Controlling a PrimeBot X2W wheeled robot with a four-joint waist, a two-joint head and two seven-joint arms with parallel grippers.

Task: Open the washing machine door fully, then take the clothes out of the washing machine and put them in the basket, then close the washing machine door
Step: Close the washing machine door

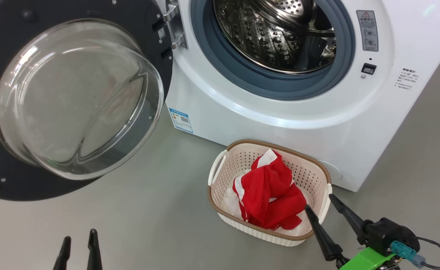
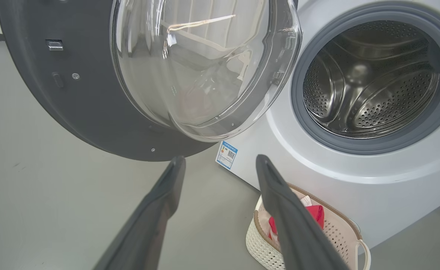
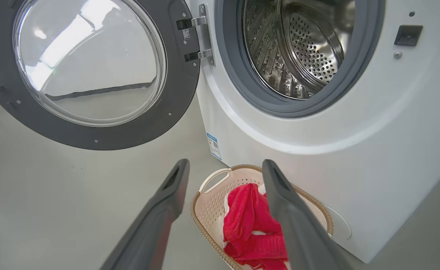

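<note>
The white washing machine [image 1: 280, 112] stands with its steel drum [image 1: 276, 33] bare. Its black-rimmed door [image 1: 73, 97] with the glass bowl hangs swung wide to the left. On the floor against the machine sits the cream basket [image 1: 220, 165], and the red and white clothes [image 1: 268, 195] lie heaped in it. My right gripper [image 1: 320, 202] is open well up and back from the basket, holding nothing. My left gripper [image 1: 79, 238] is open at the lower left, high above the floor, nearer to me than the door. The left wrist view shows the door [image 2: 92, 112], the drum [image 2: 370, 75] and the basket [image 2: 257, 243].
Grey floor [image 1: 130, 210] spreads around the basket and under the door. The open door overhangs the floor on the left. A blue label [image 1: 181, 120] sits on the machine's lower left corner, and a round cover [image 1: 332, 170] is low on its front, behind the basket.
</note>
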